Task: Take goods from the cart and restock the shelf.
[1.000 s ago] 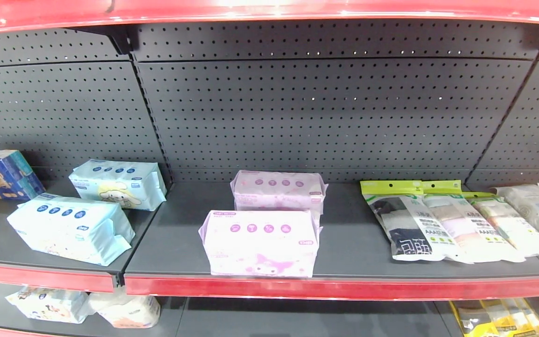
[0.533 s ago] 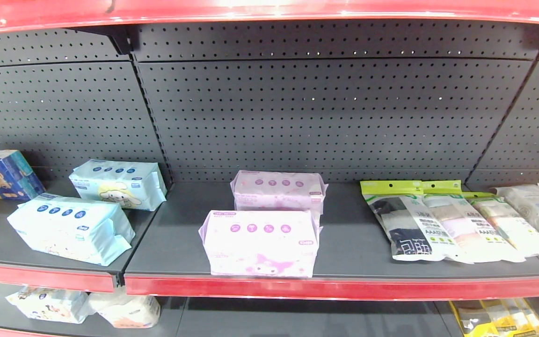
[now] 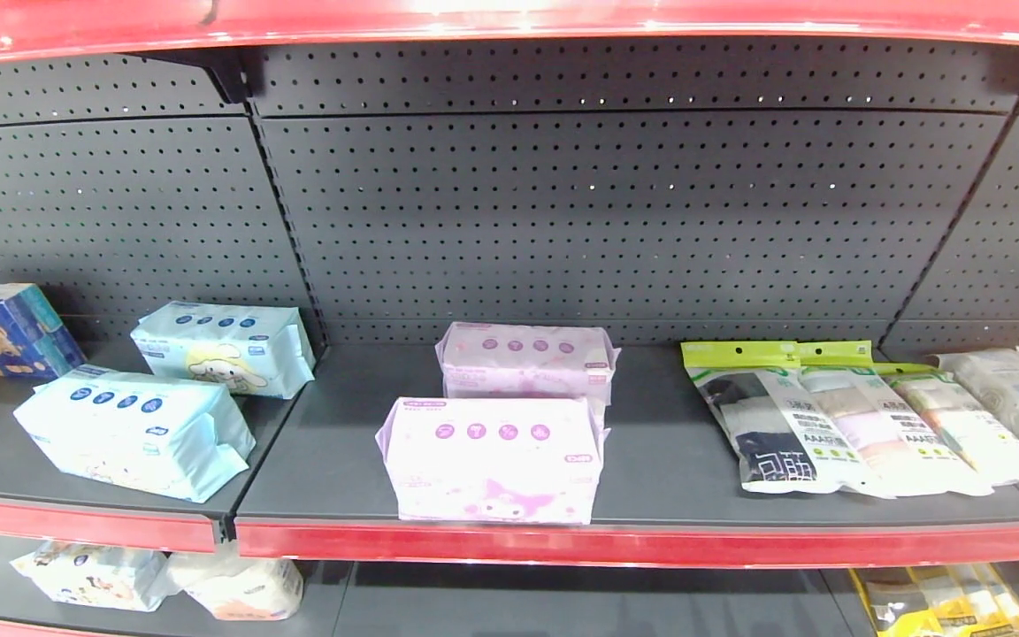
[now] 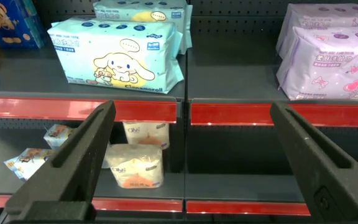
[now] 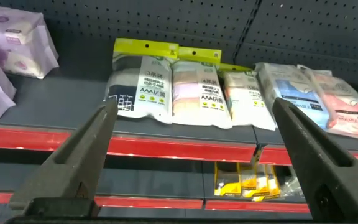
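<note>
**Shelf face during restocking.** The shelf [image 3: 678,478] runs across the lower half of the head view, its dark deck edged by a red strip [image 3: 633,541]. At lower centre lie two pink tissue packs [image 3: 492,460], one behind the other. At lower left are two pale blue tissue packs [image 3: 134,433], and at lower right a fanned, overlapping row of flat green-topped bags [image 3: 792,425]. The left gripper [image 4: 191,107] is levelled at the shelf front near the blue packs, its jaws spread wide with nothing between them. The right gripper [image 5: 192,104] faces the flat bags, likewise spread and empty. Handling, as judged: the tissue packs are probably light and soft, with slick, yielding film wrap. A hold across the short width at mid-length, with moderate squeeze, should carry one without crushing it. The flat bags look thin, floppy and slippery, and are best pinched at the stiffer green header strip [image 3: 739,354] or near one edge.
</note>
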`<state>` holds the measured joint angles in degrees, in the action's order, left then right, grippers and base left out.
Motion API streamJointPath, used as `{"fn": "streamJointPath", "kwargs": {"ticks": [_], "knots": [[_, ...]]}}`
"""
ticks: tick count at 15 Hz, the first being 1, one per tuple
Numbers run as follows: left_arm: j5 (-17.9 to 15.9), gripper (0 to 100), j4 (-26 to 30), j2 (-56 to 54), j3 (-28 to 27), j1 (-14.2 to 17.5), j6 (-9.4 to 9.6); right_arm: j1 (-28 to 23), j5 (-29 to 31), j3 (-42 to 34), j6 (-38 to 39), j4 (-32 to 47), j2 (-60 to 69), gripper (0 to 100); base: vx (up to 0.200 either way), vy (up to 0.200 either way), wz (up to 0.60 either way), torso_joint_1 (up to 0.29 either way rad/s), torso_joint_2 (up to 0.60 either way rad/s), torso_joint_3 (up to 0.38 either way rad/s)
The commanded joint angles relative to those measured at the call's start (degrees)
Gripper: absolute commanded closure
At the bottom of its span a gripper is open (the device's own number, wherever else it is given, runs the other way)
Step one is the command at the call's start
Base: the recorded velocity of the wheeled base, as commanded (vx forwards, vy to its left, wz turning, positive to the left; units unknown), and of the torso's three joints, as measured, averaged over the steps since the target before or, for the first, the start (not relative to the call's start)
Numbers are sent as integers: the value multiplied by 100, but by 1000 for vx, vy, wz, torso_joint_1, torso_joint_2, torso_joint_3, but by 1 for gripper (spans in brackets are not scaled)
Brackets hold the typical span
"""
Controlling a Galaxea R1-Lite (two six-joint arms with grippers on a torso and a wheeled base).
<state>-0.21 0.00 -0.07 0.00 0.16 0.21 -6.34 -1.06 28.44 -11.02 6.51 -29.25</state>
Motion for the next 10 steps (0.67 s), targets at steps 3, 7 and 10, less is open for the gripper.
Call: {"fn": "streamJointPath", "kwargs": {"ticks": [3,7,10], "knots": [[3,0,0,7,0,2,6,19,-26,-32,-23,-1,-37,0,-200,0,0,12,5,-1],[3,0,0,7,0,2,-3,19,-26,-67,-120,-1,-55,0,-50,0,0,1,1,1],[3,0,0,7,0,2,-3,10,-8,-146,-120,-1,-11,0,0,0,0,0,0,0]]}}
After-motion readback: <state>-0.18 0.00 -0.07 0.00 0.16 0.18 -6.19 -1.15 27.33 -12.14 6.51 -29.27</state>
